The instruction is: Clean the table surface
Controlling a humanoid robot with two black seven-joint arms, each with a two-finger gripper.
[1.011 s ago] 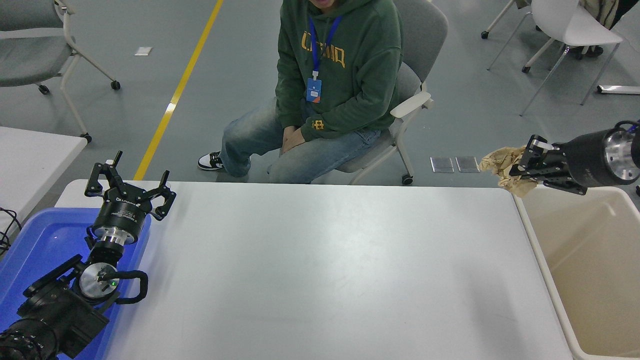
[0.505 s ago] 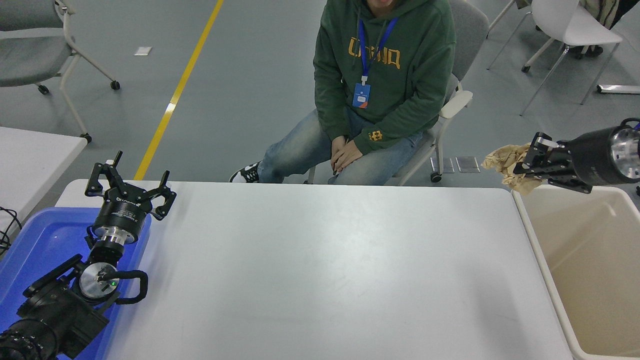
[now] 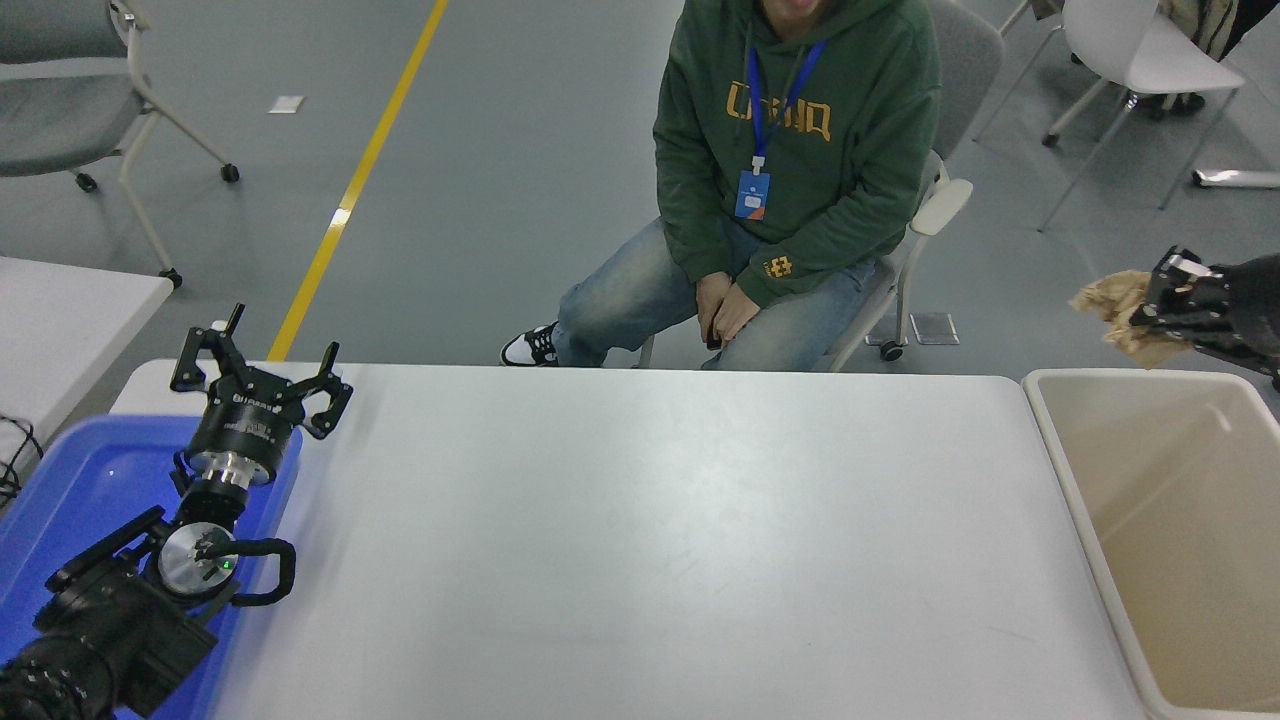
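Currently, the counter [image 3: 640, 540] fills the lower view, long axis running left to right. Right pincer [image 3: 1150, 305], clamped on crumpled brown paper [image 3: 1115, 305], hangs above the far edge of the beige bin [image 3: 1060, 470], whose interior shows nothing. Left pincer [image 3: 260, 375], fingers apart, is parked over the blue tray [image 3: 70, 480] at the counter's left edge.

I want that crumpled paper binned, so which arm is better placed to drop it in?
The right. Its gripper already holds the crumpled brown paper by the beige bin's far rim. The left gripper sits open across the table, over the blue tray.
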